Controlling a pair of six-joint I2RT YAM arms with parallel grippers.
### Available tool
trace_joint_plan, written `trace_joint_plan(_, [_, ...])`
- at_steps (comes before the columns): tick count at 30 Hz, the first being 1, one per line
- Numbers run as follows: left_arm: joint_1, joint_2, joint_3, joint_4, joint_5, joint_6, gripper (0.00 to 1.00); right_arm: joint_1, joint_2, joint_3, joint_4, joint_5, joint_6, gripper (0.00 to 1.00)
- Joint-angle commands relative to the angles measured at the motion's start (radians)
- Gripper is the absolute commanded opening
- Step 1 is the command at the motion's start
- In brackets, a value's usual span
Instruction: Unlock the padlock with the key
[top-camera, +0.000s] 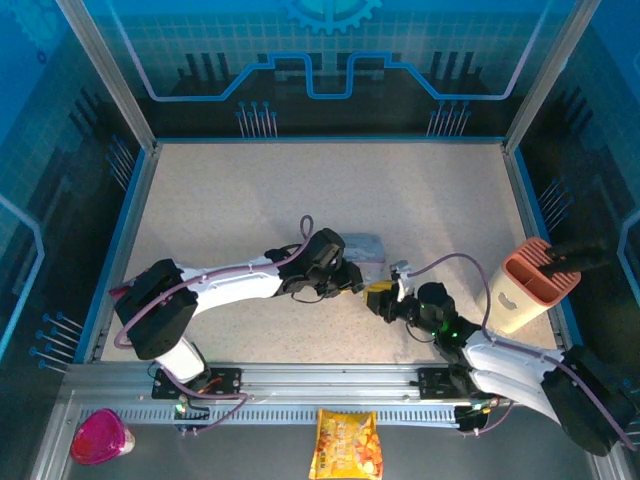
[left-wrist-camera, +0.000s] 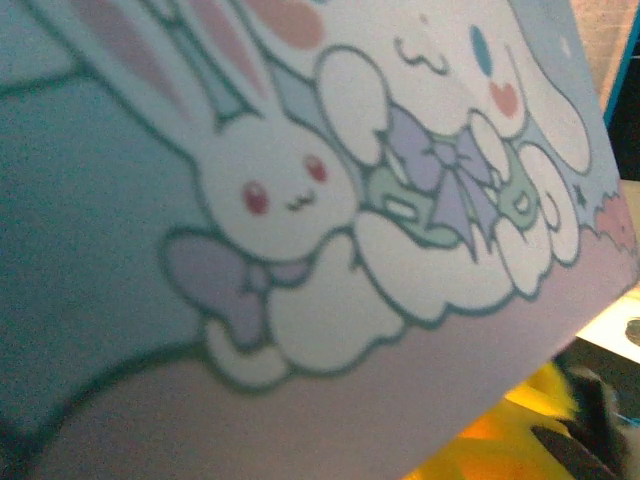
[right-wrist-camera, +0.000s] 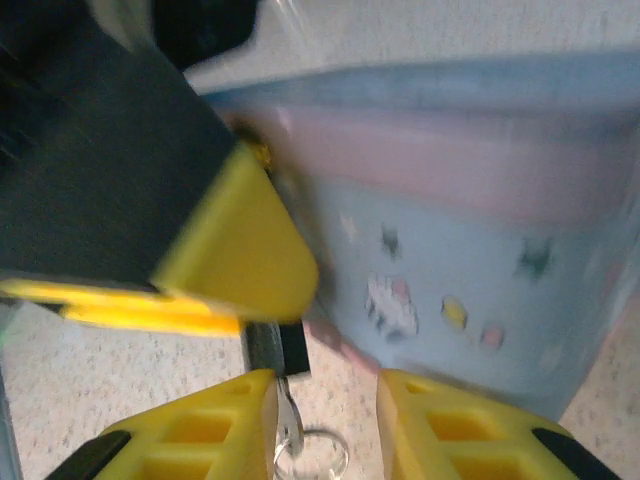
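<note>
From the overhead camera, the two arms reach toward each other over the speckled table (top-camera: 250, 200), meeting near its middle by a pale blue tin (top-camera: 366, 247). The left gripper (top-camera: 345, 278) lies against the tin's near side, and the right gripper (top-camera: 385, 298), with its yellow fingertips, sits just beside it to the right; from here I cannot tell how far either pair of fingers is parted, and the padlock and key are too small to make out. A peach-coloured holder (top-camera: 530, 285) with a dark tool in it stands at the right edge, well apart from the tin, while a pink cup (top-camera: 100, 437) and a yellow snack packet (top-camera: 346, 445) lie on the dark surface in front of the metal rail. In the left wrist view, the tin (left-wrist-camera: 300, 200) is pressed close to the lens, its cartoon rabbit and white puppy filling the side, with a blurred yellow shape at the lower right; the finger spacing cannot be read. In the right wrist view, the right gripper (right-wrist-camera: 325, 425) has its two yellow fingers apart, with nothing clamped between them. A small dark padlock (right-wrist-camera: 278, 347) hangs just above the left finger, against the tin's (right-wrist-camera: 480, 260) lower corner, and a thin silvery key (right-wrist-camera: 290, 425) with a ring (right-wrist-camera: 318, 448) dangles below it in the gap. The other gripper's yellow-tipped finger (right-wrist-camera: 240, 255) sits just above the padlock.
</note>
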Motion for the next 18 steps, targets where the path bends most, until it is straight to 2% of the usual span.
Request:
trace_joint_plan(1, [0.009, -0.020, -0.024, -0.117, 0.027, 0.033, 0.01, 0.084, -0.079, 0.018, 0.052, 0.210, -0.176, 0.33])
trace_joint_plan(5, [0.030, -0.019, -0.025, -0.129, 0.034, 0.049, 0.01, 0.214, -0.109, 0.012, 0.058, 0.333, -0.403, 0.36])
trace_joint_plan(9, [0.046, -0.025, -0.035, -0.119, 0.042, 0.045, 0.01, 0.304, -0.060, 0.008, 0.122, 0.419, -0.509, 0.41])
trace_joint_plan(11, [0.061, -0.031, -0.043, -0.100, 0.051, 0.034, 0.01, 0.356, 0.007, 0.006, 0.194, 0.473, -0.560, 0.47])
trace_joint_plan(16, [0.088, -0.044, -0.016, -0.108, 0.061, 0.008, 0.01, 0.474, 0.230, 0.043, 0.381, 0.602, -0.721, 0.47])
trace_joint_plan(18, [0.092, -0.052, 0.000, -0.132, 0.049, -0.003, 0.00, 0.488, 0.309, 0.041, 0.490, 0.634, -0.764, 0.46])
